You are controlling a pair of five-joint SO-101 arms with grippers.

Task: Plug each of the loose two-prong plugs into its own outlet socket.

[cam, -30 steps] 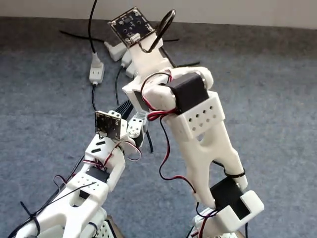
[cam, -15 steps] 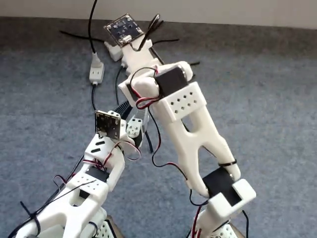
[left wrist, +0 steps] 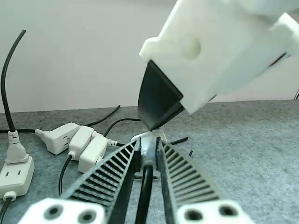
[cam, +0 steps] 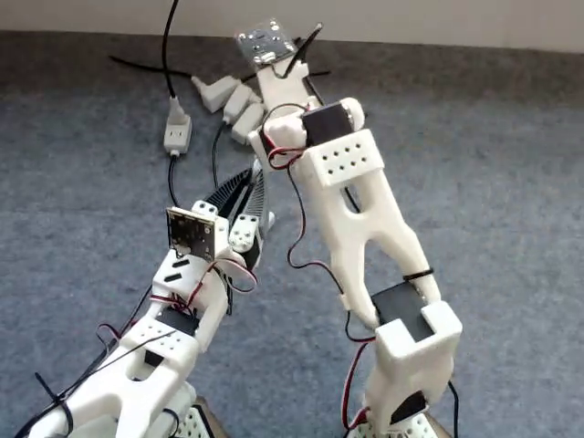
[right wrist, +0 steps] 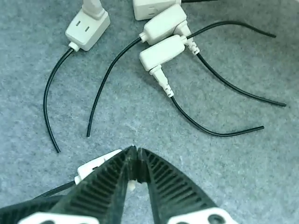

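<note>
Four white two-prong plugs are sitting in their white outlet sockets (cam: 177,138); you're clamping a white plug (left wrist: 145,186) in the left gripper (left wrist: 148,143), right gripper (right wrist: 135,157) shut empty.

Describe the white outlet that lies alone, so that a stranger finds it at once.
On the grey carpet table, find the cluster of white plugs in sockets at the far edge. Left of it is the white block-shaped outlet socket. Unlike those, it lies apart, with a white plug in its far end and a black cord running toward the wall.
</note>
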